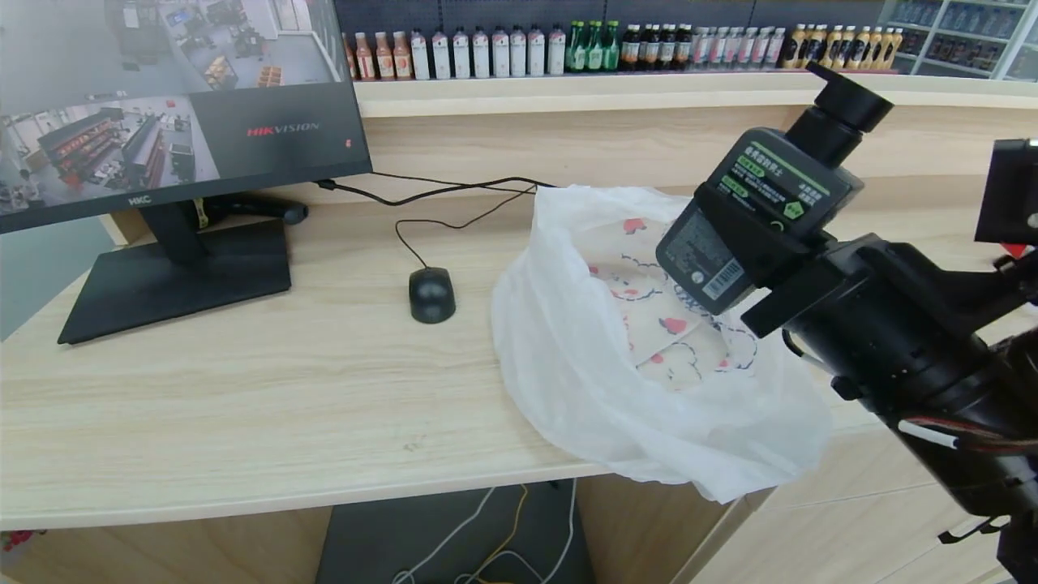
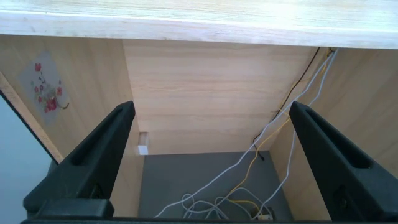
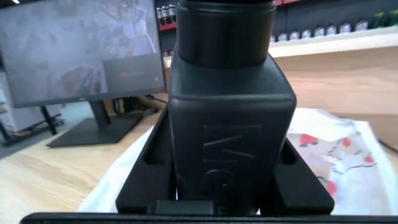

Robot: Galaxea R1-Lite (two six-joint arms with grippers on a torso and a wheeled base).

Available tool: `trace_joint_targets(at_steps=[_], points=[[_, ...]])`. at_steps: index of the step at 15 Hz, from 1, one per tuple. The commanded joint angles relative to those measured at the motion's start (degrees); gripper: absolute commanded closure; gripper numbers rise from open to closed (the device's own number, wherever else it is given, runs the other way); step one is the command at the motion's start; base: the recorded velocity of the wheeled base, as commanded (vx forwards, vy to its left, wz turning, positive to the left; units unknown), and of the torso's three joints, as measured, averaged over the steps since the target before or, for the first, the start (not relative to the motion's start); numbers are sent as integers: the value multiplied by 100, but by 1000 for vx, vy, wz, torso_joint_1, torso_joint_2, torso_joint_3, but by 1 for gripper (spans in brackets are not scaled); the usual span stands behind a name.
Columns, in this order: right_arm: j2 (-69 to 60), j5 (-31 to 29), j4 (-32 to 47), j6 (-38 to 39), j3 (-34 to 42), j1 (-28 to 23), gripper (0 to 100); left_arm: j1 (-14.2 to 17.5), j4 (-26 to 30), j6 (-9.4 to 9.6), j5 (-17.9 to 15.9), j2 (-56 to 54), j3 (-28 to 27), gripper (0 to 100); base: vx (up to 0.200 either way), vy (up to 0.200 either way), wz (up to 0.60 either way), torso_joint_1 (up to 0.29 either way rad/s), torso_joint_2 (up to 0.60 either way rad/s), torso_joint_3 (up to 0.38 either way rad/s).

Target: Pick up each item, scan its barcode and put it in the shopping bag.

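Note:
My right gripper is shut on a black bottle with a round black cap, green labels and a barcode sticker, held tilted in the air over the white shopping bag. The bag lies open on the wooden counter, with a red-and-white patterned item inside. In the right wrist view the black bottle sits between my fingers, with the bag beyond it. My left gripper stands open below the counter edge, nothing between its fingers.
A monitor on a black stand sits at the counter's back left, with a black mouse and cables in the middle. A shelf of drink bottles runs behind the counter. Loose cables hang in the recess under the counter.

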Motion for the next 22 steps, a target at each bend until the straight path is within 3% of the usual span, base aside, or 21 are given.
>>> trace_joint_targets(at_steps=[1, 3, 4, 7, 8, 13, 22], points=[[-91, 218, 327, 608, -490, -83, 100, 2, -2, 0, 1, -2, 0, 0, 0, 0, 0, 0, 0, 0], [-38, 1369, 678, 1302, -912, -901, 100, 2, -2, 0, 1, -2, 0, 0, 0, 0, 0, 0, 0, 0], [-12, 1659, 889, 1733, -1053, -1103, 100, 2, -2, 0, 1, -2, 0, 0, 0, 0, 0, 0, 0, 0], [6, 1730, 1777, 3605, -1791, -1147, 100, 2, -2, 0, 1, -2, 0, 0, 0, 0, 0, 0, 0, 0], [50, 1818, 2207, 3860, -2064, -1191, 100, 2, -2, 0, 1, -2, 0, 0, 0, 0, 0, 0, 0, 0], [507, 2987, 2840, 4141, -2301, -1129, 100, 2, -2, 0, 1, -2, 0, 0, 0, 0, 0, 0, 0, 0], [744, 3619, 3385, 4642, -2055, -1199, 100, 2, -2, 0, 1, -2, 0, 0, 0, 0, 0, 0, 0, 0]])
